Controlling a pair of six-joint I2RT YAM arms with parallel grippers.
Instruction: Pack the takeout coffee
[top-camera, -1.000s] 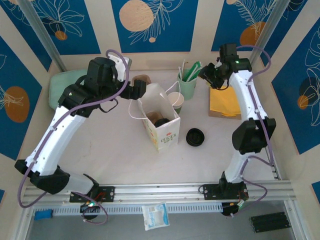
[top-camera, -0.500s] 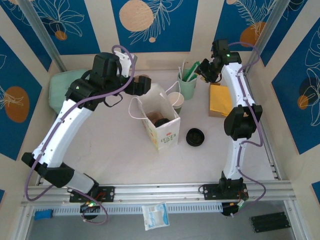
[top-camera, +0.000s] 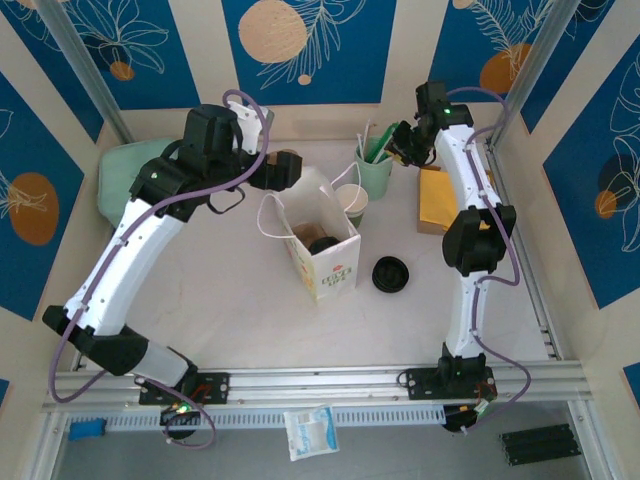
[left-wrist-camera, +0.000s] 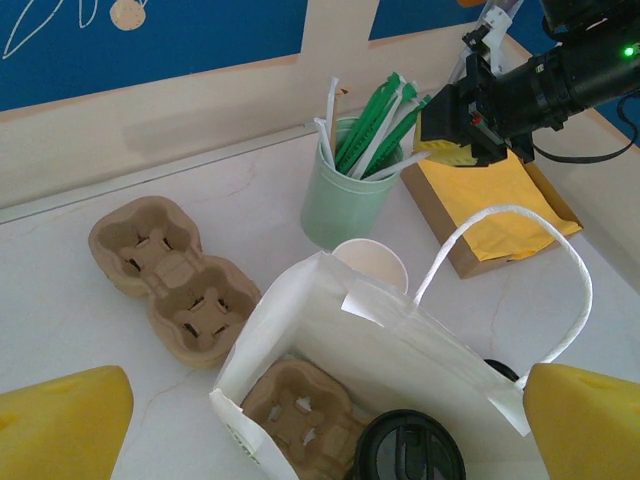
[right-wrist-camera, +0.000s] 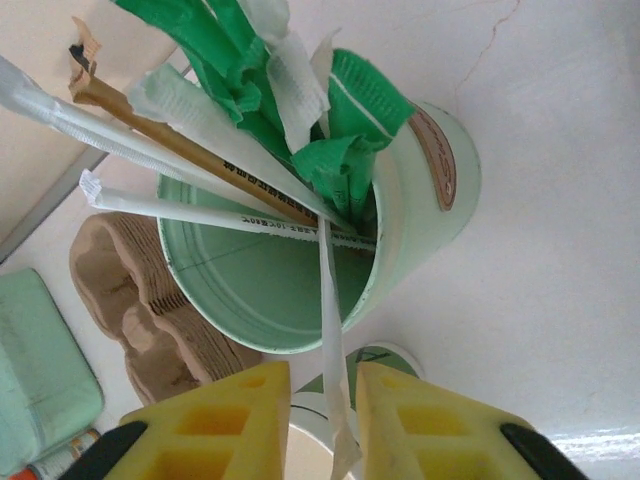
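Table (top-camera: 220, 290): big bare stretch in front. White paper bag (left-wrist-camera: 400, 350) stands open mid-table, handle up; its walls hide most of what's inside. My left pincer (left-wrist-camera: 330, 410) hangs over the bag mouth, fingers wide apart, gripping nothing; the wrist view crops both fingers at the bottom corners. Yellow envelope (top-camera: 445, 205) on a brown board far right, partly covered by my right arm. A stack of pulp carriers (left-wrist-camera: 170, 280) lies flat behind the bag. Another carrier (left-wrist-camera: 300, 410) sits in the bag bottom, half hidden. Mint-green cup of straws (right-wrist-camera: 420, 200) is behind the bag. My right pincer (right-wrist-camera: 323, 420) is at its rim, fingers narrowly apart, a wrapped straw (right-wrist-camera: 330, 330) running through the gap; can't tell if it touches them. Lidless white cup (left-wrist-camera: 370, 265) sits between straw cup and bag. Takeout coffee (left-wrist-camera: 410, 455) is inside the bag beside the carrier: only its black lid shows, body hidden. Loose black lid (top-camera: 390, 273) lies right of the bag.
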